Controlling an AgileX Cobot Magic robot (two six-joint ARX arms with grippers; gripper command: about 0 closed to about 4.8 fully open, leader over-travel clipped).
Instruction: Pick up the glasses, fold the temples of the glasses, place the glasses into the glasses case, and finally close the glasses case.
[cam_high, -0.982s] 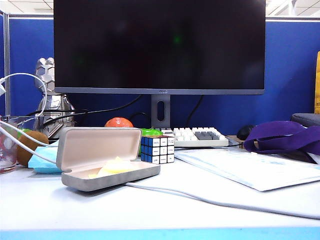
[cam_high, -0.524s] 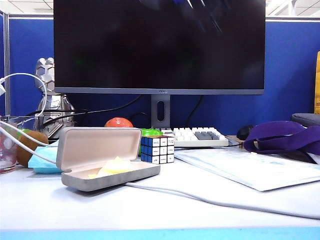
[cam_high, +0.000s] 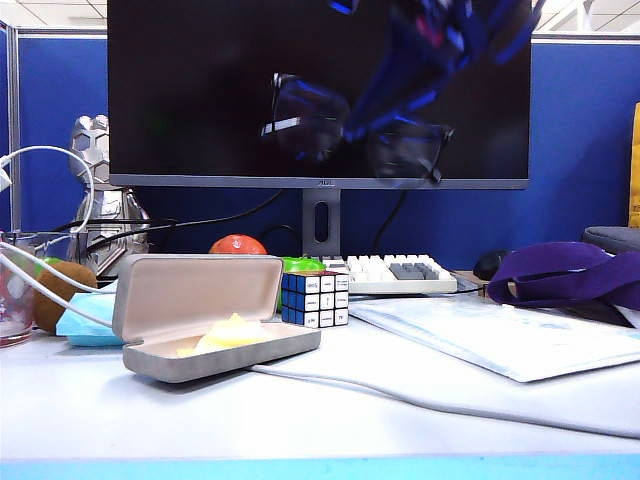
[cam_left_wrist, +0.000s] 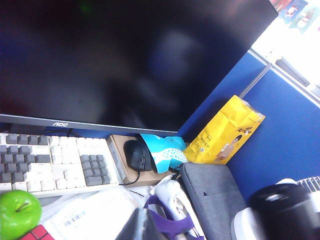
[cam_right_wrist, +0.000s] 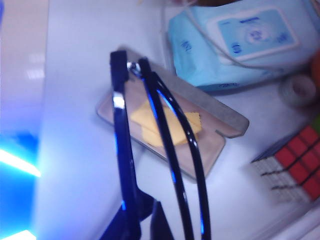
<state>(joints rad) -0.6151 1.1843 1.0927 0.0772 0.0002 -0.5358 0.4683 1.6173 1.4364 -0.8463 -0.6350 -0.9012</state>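
Closest to me on the table (cam_high: 300, 420) lies the glasses case (cam_high: 215, 318), open, its beige-lined lid tilted up and the pale yellow cloth (cam_high: 232, 333) bunched in the tray, so nothing is packed yet. From my right wrist I look down on that same case with the glasses (cam_right_wrist: 150, 150) hanging between it and the camera: my right gripper (cam_right_wrist: 142, 220) pinches the black frame at the bridge, jaws drawn in tight on it. One of the temples (cam_right_wrist: 172, 145) seems to lie along the frame, which reads as folded, though the blur makes me unsure whether both are tucked in. Seen from the outside camera, the glasses hang well above the table in front of the dark monitor (cam_high: 318, 90), smeared by motion, with my right arm (cam_high: 440, 45) slanting in from above. My left wrist view takes in the keyboard (cam_left_wrist: 52, 162), a green apple (cam_left_wrist: 19, 212), a mouse (cam_left_wrist: 136, 155) and a yellow packet (cam_left_wrist: 227, 131), and my left gripper's jaws are shut on nothing. By my reckoning the pick-up is done and the folding is done or nearly so; lowering the glasses into the tray and shutting the lid remain. Behind the case sit a puzzle cube (cam_high: 315, 297) and a light-blue tissue packet (cam_high: 85, 322).
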